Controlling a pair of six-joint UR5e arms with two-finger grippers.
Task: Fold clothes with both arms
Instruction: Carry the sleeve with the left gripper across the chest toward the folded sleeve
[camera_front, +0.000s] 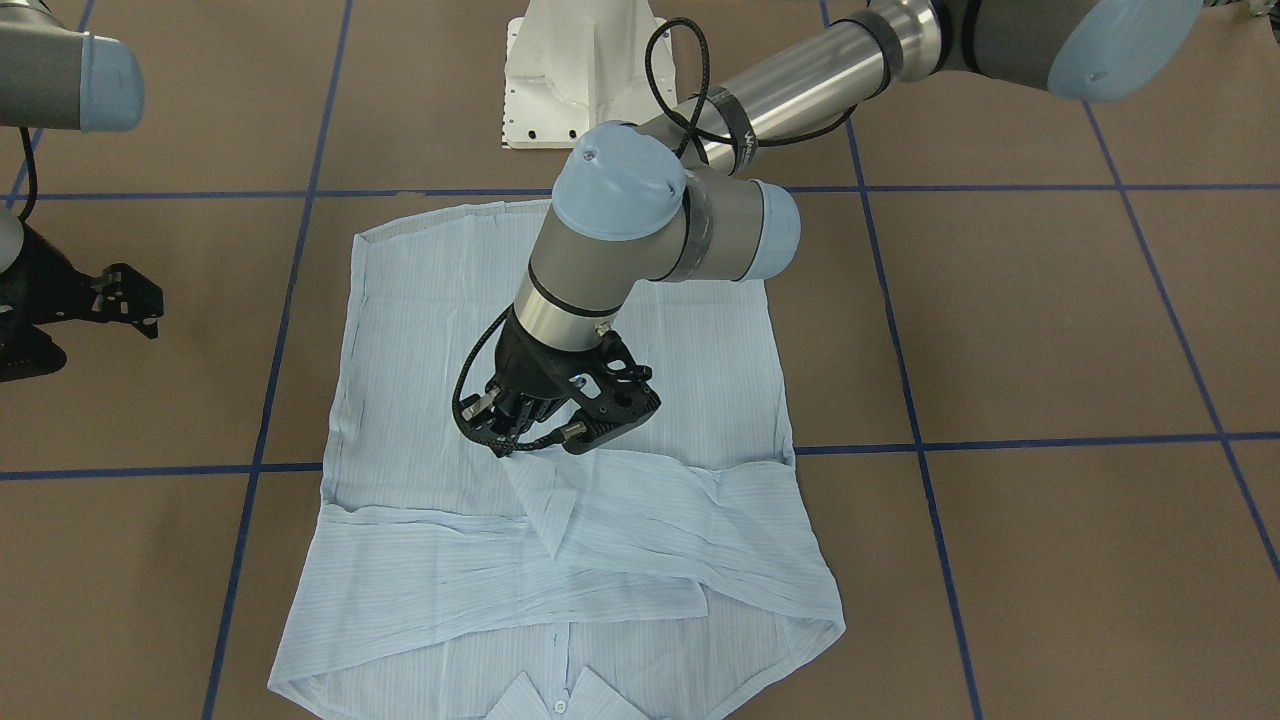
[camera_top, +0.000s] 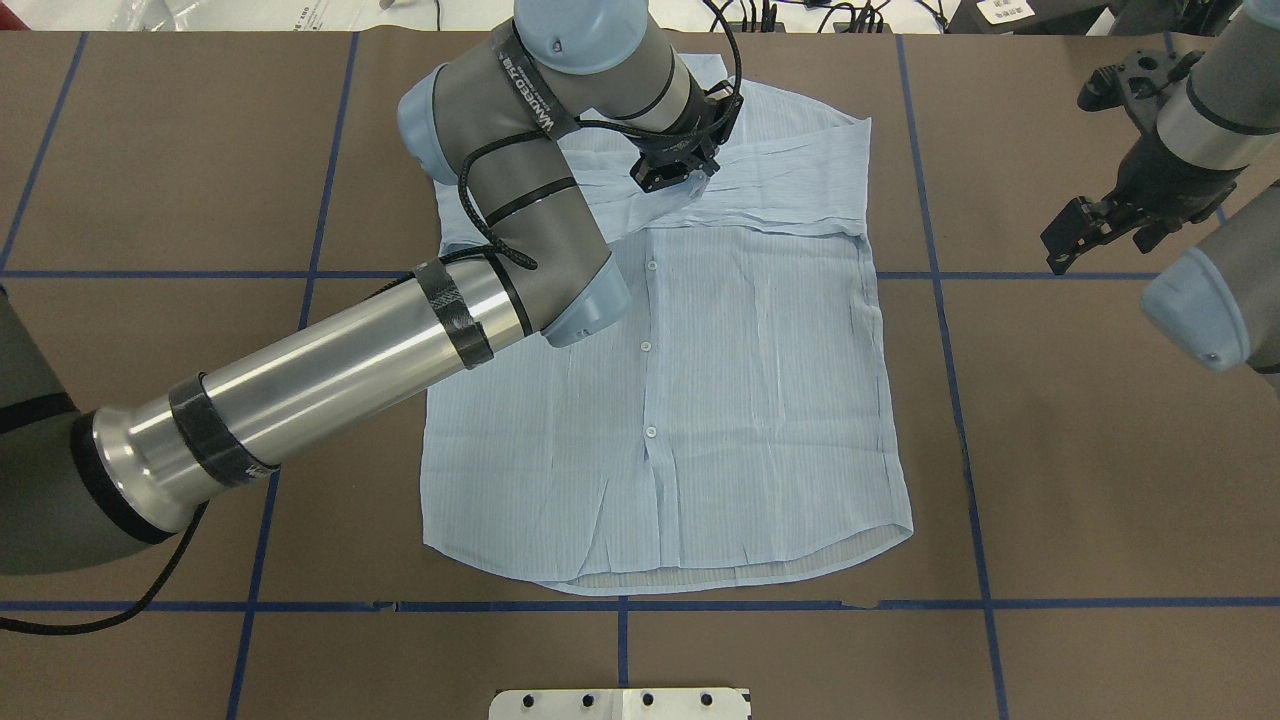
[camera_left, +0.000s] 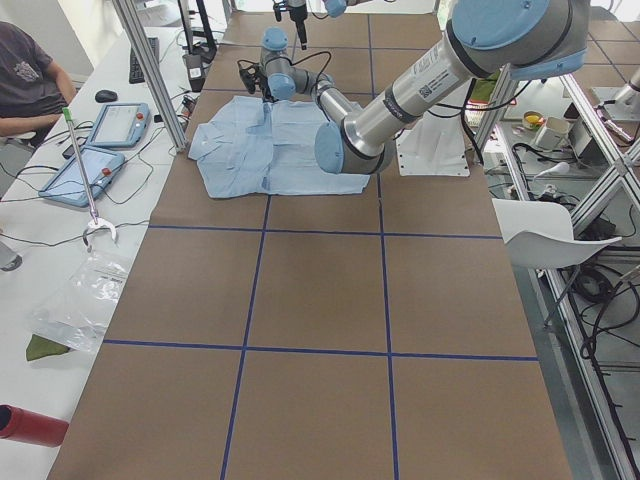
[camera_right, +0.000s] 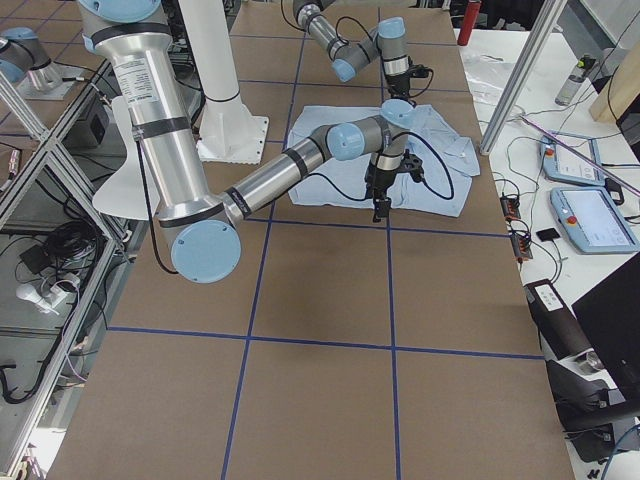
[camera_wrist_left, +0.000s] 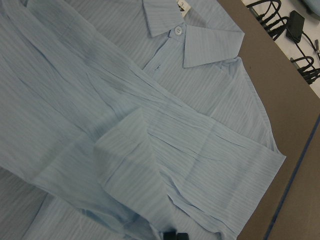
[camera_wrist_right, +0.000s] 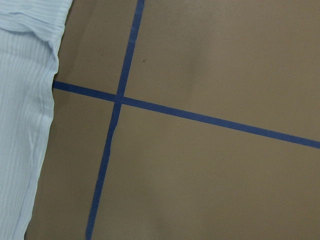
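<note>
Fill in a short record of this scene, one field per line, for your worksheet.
garment: pale blue striped shirt, front up, flat on the table
sleeves: both folded across the chest
left gripper: low over the shirt, at one cuff; grip unclear
right gripper: off the shirt, above bare table; state unclear

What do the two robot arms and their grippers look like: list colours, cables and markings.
Both the left arm and right arm are silver-grey tubes with grey joints and light blue caps. The left carries black tape bands, white lettering too small to read, and a looped black braided cable. The left gripper and right gripper are black and two-fingered.
</note>
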